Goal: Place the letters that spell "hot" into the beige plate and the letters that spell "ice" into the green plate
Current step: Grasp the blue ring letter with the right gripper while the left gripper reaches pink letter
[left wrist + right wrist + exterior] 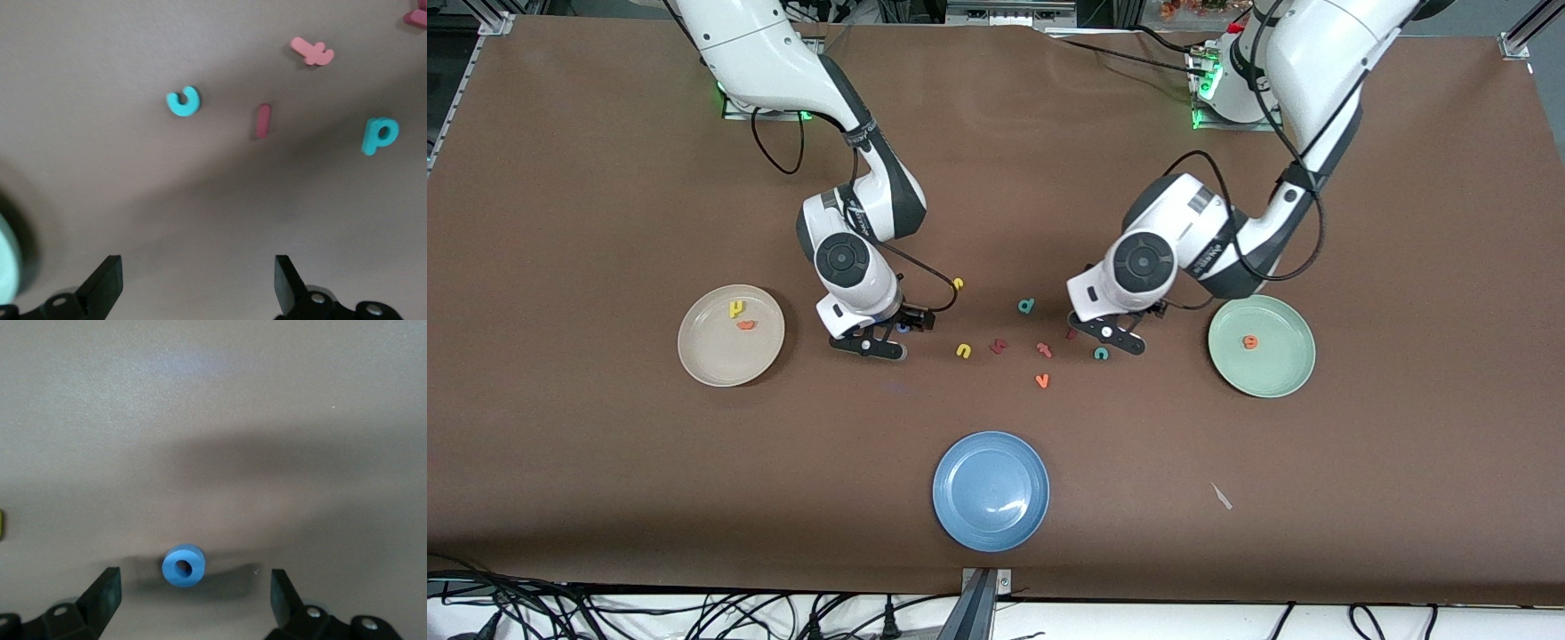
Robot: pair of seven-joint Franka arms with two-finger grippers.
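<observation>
Letters for "hot" are split: yellow h (735, 308) & orange t (745, 325) are seen lying in the beige plate (703, 360), toward the right arm's end of the tabletop (605, 462), while the blue o (183, 565) is still on the tabletop, flat, beside that plate. Right pincer (877, 344) is held low over the o w/ jaws spread wide, nothing gripped; in the right wrist view the o is seen between the two fingertips (103, 597), touching neither.

Letters for "ice": orange e (1250, 341) is seen in the green plate (1272, 378), toward the left arm's end. Teal c (1101, 354) & dark red i (263, 121) are on the tabletop beside that plate, near each other but apart. Left pincer (1110, 335) is held high over them, jaws spread wide, empty; the i is partly hidden by it in the front view.

Other letters are scattered mid-tabletop betw. the two pincers: teal d (1026, 306), reddish-orange t (1043, 349), dark red angular letter (998, 345), yellow arch (963, 351), an orange v-shape (1041, 380), a small yellow piece (958, 284). Blue plate (991, 491) is seen nearest the front camera.
</observation>
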